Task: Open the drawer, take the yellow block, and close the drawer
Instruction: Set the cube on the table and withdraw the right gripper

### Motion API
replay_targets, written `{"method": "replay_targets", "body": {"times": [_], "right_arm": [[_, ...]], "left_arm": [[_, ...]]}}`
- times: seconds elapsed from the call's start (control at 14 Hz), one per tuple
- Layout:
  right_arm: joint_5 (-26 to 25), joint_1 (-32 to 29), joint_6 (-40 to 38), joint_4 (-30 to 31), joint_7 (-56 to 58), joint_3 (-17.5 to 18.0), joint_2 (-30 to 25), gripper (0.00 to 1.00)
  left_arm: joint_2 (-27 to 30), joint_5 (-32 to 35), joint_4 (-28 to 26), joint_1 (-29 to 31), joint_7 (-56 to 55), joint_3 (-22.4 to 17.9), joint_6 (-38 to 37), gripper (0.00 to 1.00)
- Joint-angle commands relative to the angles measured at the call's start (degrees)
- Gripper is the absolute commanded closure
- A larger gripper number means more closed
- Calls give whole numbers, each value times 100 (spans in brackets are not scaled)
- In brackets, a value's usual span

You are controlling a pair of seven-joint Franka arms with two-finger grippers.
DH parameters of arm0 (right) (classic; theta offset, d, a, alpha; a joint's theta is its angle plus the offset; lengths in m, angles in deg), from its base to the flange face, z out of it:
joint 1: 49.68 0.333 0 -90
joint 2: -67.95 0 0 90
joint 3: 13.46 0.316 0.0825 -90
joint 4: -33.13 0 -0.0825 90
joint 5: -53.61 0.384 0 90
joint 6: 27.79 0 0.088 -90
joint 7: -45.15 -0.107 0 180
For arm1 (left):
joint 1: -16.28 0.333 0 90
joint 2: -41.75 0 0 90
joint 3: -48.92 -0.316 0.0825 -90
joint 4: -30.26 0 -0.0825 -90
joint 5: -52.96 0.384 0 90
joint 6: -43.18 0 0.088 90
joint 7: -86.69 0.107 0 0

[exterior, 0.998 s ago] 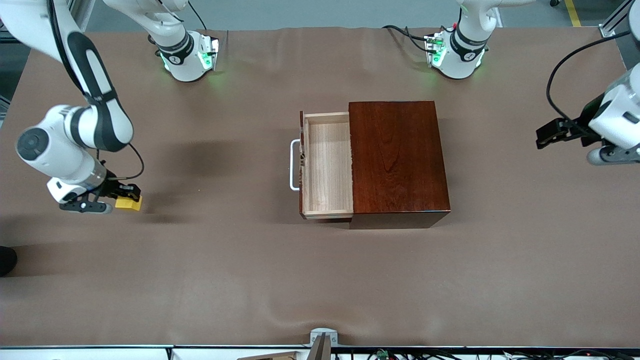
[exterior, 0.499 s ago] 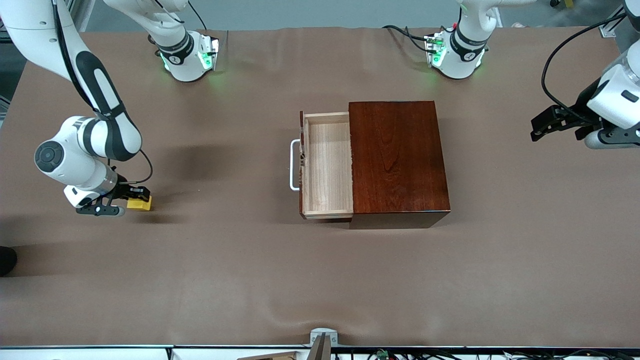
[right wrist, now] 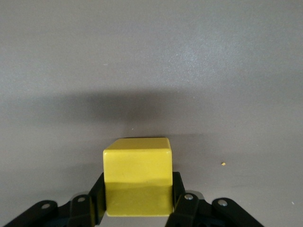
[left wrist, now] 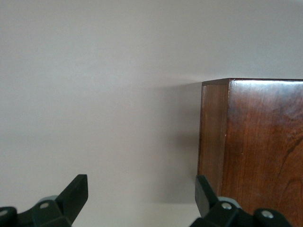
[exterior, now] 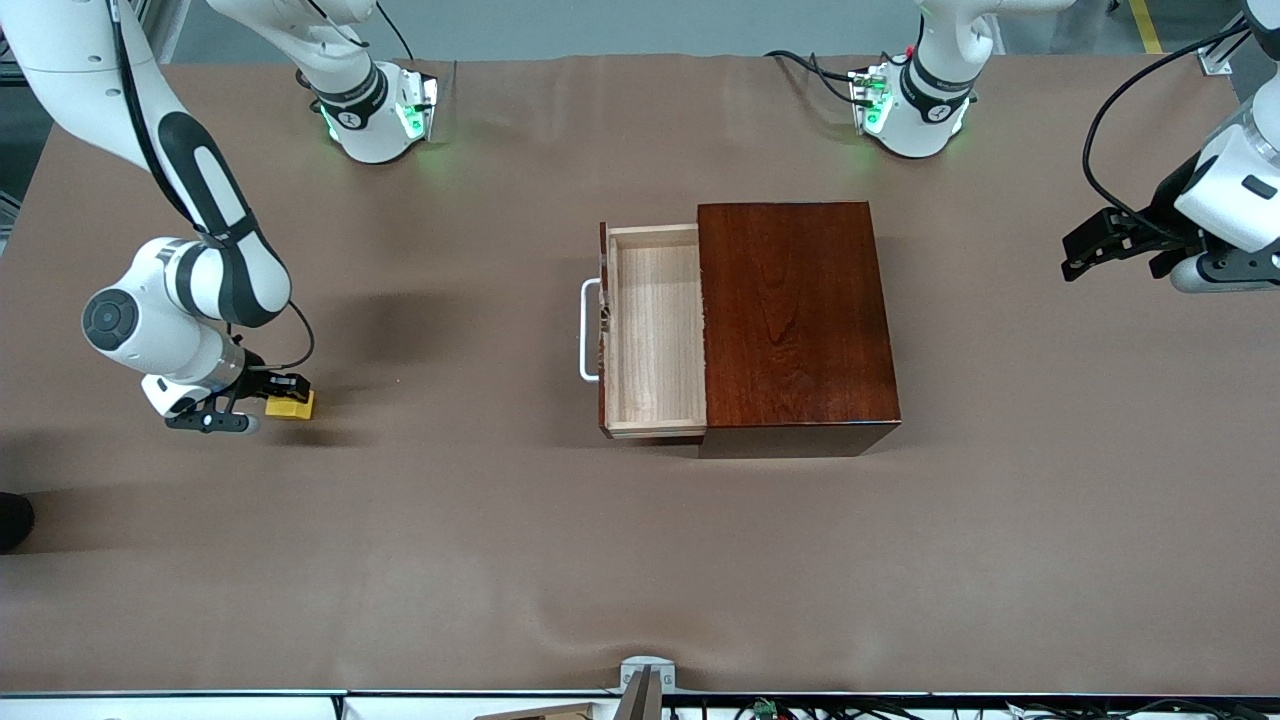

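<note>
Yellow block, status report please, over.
Right end effector shut on yellow block, low at the right arm's end of the table. Left end effector open, waiting beside the box. Drawer open, empty. Nothing in the way.

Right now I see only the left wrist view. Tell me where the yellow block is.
Observer: The right end effector is shut on the yellow block, low over the table toward the right arm's end.
Operator: Report the drawer.
Observer: The drawer is pulled out of the wooden box, its tray empty.
Operator: Place my left end effector.
Observer: The left end effector hangs open over the table at the left arm's end, apart from the box.
</note>
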Motion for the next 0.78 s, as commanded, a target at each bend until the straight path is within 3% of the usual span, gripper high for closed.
{"method": "replay_targets", "body": {"times": [0.0, 0.29, 0.71], "right_arm": [[114, -70, -110, -238, 112, 81, 24, 0], [114, -87, -1354, -1026, 94, 107, -168, 0], [17, 9, -4659, -3575, -511, 99, -257, 0]], "left_arm": [[129, -130, -124, 26, 45, -24, 79, 0], [103, -130, -115, 255, 54, 222, 87, 0], [24, -130, -19, 176, 98, 187, 87, 0]]}}
